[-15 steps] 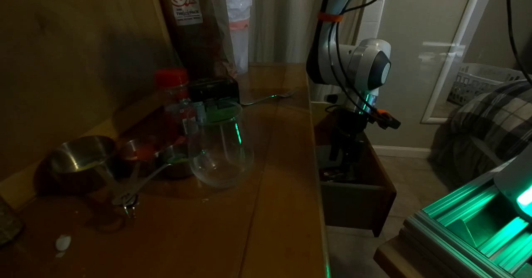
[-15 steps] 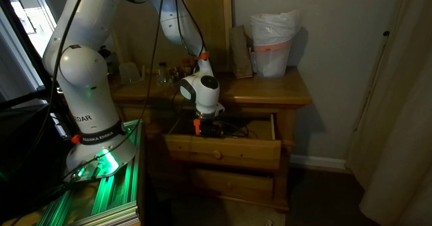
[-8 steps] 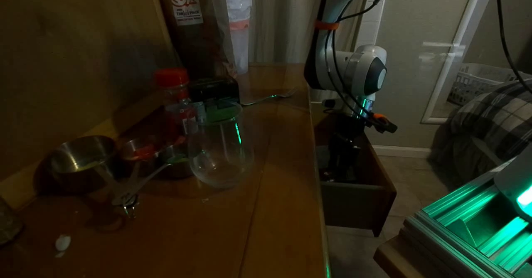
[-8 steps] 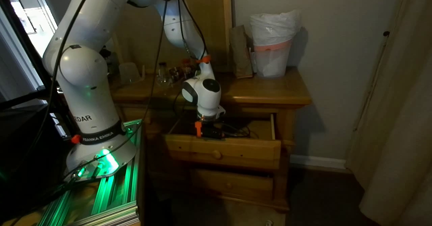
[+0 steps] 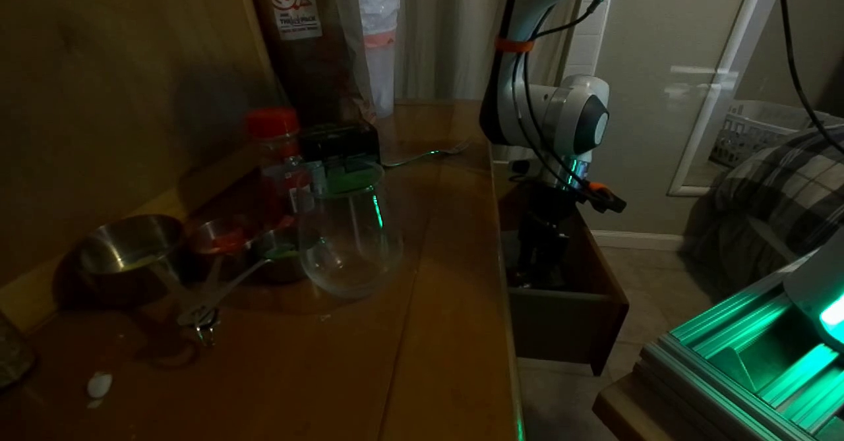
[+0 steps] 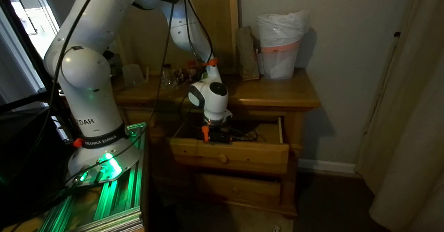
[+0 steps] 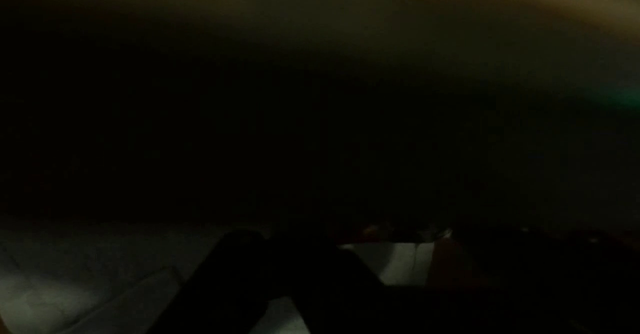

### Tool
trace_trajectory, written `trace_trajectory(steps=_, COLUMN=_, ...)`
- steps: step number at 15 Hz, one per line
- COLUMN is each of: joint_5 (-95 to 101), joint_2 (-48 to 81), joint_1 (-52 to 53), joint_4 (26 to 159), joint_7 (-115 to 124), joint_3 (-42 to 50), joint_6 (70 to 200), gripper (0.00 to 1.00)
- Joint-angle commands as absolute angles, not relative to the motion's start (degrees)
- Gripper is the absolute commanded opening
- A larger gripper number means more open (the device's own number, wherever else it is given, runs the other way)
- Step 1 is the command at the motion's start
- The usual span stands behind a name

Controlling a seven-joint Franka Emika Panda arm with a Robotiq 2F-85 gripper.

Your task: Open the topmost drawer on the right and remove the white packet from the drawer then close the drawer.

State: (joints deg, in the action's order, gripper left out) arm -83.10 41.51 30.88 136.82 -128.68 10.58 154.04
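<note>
Far L on the counter (image 5: pixel 455 335), a small white bit (image 5: pixel 99 385), can't make out what. Then steel measuring cups (image 5: pixel 135 236), handles linked at a ring, & just behind, a jar (image 5: pixel 272 136) w/ a red lid. Paper bag (image 5: pixel 308 58) upright at the back, black box (image 5: pixel 339 143) in front of it, & nearer me a clear glass (image 5: pixel 349 250), also upright. Next, bin (image 5: pixel 381 72) w/ white liner, beside the bag; then a fork (image 5: pixel 435 153) lying on the wood. Past the counter's edge, the top drawer (image 5: pixel 560 325): well open in both ext. views, brown wood, dark inside, round knob (image 6: pixel 222 158) on its front, lower drawer (image 6: pixel 239 188) underneath. Arm (image 5: pixel 583 115) hangs over it, gripper (image 5: pixel 539 266) pointing down inside, between the walls. Fingers (image 7: pixel 215 284) v. dark: can't tell how far apart they are or if they've got hold of anything. Shiny bits (image 5: pixel 521 279) by them, too dim to ID. Wrist view's mostly black; a pale piece (image 7: pixel 400 261) shows beside the gripper's outline, touching or not I can't tell, nor if that's the white packet. Far R, rails (image 5: pixel 738 335) lit green, w/ a white basket (image 5: pixel 745 139) & some plaid cloth (image 5: pixel 801 171) behind.
</note>
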Motion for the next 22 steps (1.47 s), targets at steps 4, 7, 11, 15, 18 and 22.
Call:
trace_trajectory(steps=4, joint_5=-83.2, joint_2=42.5, joint_1=29.9, joint_4=135.9, joint_7=-130.5, joint_3=10.5, joint_6=152.9, gripper=0.16)
trace_trajectory(steps=7, joint_5=-83.1, joint_2=41.8, joint_1=29.8, joint_4=136.3, joint_7=-130.3, joint_3=10.8, joint_6=152.9, gripper=0.01)
trace_trajectory(steps=11, joint_5=-82.2, joint_2=39.2, joint_1=30.4, joint_4=137.8, joint_7=-129.3, joint_3=11.7, joint_6=153.6, gripper=0.0)
trace_trajectory(steps=15, joint_5=-81.4, joint_2=33.8, joint_1=30.9, joint_4=141.1, joint_7=-128.8, joint_3=13.9, joint_6=153.7, gripper=0.0)
trace_trajectory(steps=18, joint_5=-81.0, joint_2=27.5, joint_1=32.2, joint_4=144.7, joint_7=-127.9, joint_3=16.0, joint_6=155.5, gripper=0.0)
trace_trajectory(steps=22, joint_5=-79.7, joint_2=17.4, joint_1=34.2, joint_4=149.6, joint_7=-126.5, joint_3=18.3, joint_6=159.5, gripper=0.0)
